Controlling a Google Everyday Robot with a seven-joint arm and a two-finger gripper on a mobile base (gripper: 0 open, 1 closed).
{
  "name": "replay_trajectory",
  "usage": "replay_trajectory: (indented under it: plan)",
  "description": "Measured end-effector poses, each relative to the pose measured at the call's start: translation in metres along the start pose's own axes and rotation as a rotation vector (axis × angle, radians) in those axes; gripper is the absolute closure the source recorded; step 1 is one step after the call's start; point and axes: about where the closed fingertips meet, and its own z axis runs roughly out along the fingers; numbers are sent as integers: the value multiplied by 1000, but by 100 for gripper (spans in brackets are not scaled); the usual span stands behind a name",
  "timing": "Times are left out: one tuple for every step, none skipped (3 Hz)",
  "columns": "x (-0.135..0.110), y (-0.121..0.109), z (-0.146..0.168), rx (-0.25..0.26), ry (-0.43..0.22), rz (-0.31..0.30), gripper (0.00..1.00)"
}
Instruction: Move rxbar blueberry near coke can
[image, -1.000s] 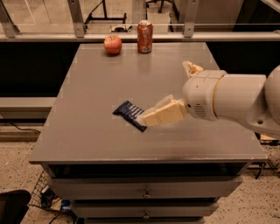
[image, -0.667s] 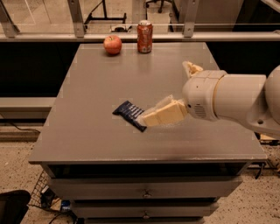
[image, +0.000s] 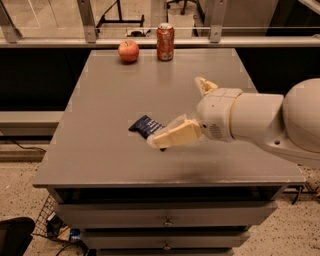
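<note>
Snack bar (image: 143, 125): dark blue, flat on the table (image: 100, 155), right at the gripper's tip, near end tucked under it; not lifted.
Gripper (image: 162, 141): low over the tabletop at the bar's end, touching or just above it; spread open, not closed on the bar.
Change: gripper a little further left and lower over the last second; bar in the same spot as before.
Meaning: probably still moving in for the pickup, with the carry not yet begun.
Can (image: 165, 42): red, upright at the far edge, well apart from the gripper, almost straight beyond its tip.
Apple (image: 128, 50): near the can, equally far from the gripper, on the side away from the arm.
</note>
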Motion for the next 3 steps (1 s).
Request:
replay_trajectory:
  plan:
    - [5, 11, 24, -64, -46, 2, 0]
    - [9, 25, 47, -127, -79, 0, 0]
    - [16, 36, 61, -163, -84, 8, 0]
